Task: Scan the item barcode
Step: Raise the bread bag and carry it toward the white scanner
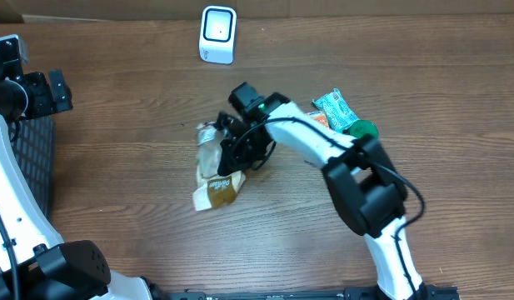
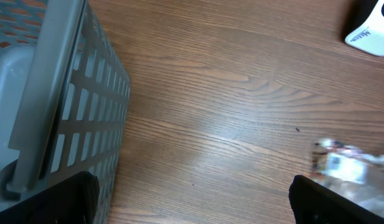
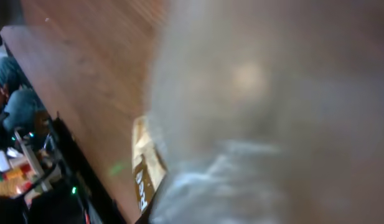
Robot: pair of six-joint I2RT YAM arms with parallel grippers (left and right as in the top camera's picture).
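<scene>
Your right gripper (image 1: 237,143) is pinched shut on the crinkly clear plastic snack bag (image 1: 213,179), table centre.
Your left gripper (image 2: 192,208) gapes wide at 9 o'clock by the grey slotted basket (image 2: 86,106); white boxy scanner (image 1: 217,34) at 12.

Right hand (image 1: 237,147) closed, left hand (image 2: 190,203) splayed.

Teal packet (image 1: 333,106) lies beside green lid (image 1: 362,129); grey basket (image 1: 32,158) sits far left.
</scene>
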